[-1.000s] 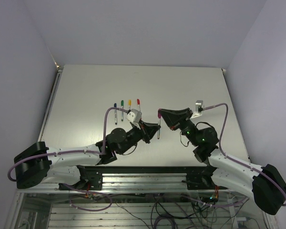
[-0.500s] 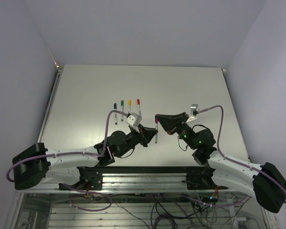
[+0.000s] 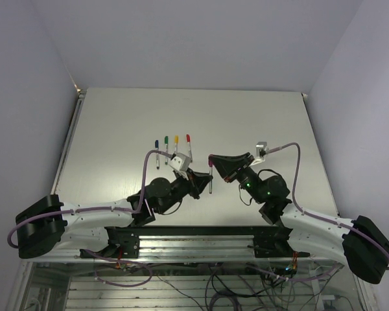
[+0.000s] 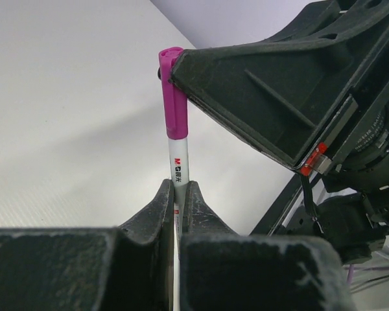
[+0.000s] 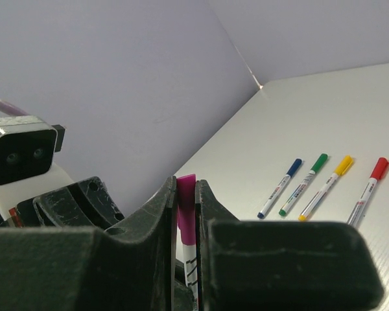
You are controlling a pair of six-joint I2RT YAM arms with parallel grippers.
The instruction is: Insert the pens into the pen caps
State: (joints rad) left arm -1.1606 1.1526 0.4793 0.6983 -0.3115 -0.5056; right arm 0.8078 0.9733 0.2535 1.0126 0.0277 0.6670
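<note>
My left gripper is shut on the whitish barrel of a pen and holds it upright above the table. A magenta cap sits over the pen's top end. My right gripper is shut on that magenta cap, with the pen barrel showing below it. In the top view the two grippers meet near the table's middle, left gripper below, right gripper at the cap.
Four capped pens lie side by side on the table behind the grippers: blue, green, yellow and red. They also show in the right wrist view, blue to red.
Both grippers have shifted slightly left. The right gripper has brought the magenta cap down onto the top of the pen held by the left gripper.
</note>
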